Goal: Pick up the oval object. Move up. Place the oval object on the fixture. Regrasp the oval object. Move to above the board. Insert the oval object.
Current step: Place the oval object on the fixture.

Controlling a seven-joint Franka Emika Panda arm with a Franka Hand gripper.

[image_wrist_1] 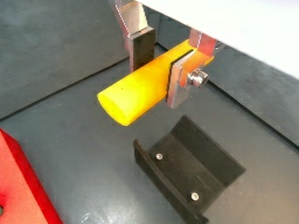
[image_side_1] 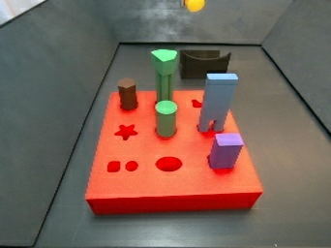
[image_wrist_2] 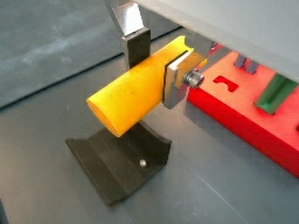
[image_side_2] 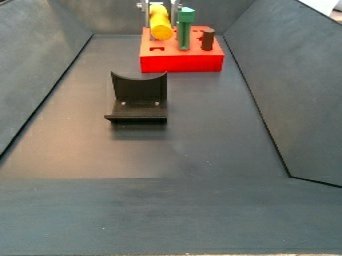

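My gripper (image_wrist_1: 158,74) is shut on the oval object (image_wrist_1: 138,90), a long yellow-orange peg held lying level across the fingers; both wrist views show this (image_wrist_2: 156,74). It hangs high in the air above the fixture (image_wrist_1: 187,171), a dark bracket on the grey floor, also seen in a wrist view (image_wrist_2: 117,162). In a side view the oval object (image_side_2: 160,22) is up near the red board (image_side_2: 181,62), beyond the fixture (image_side_2: 136,97). In a side view only its yellow end (image_side_1: 193,5) shows, above the fixture (image_side_1: 200,65) behind the board (image_side_1: 142,179).
On the board stand a green triangular peg (image_side_1: 163,73), a green round cylinder (image_side_1: 165,118), a blue block (image_side_1: 219,102), a purple block (image_side_1: 226,150) and a brown peg (image_side_1: 127,93). Sloping grey walls enclose the floor on both sides.
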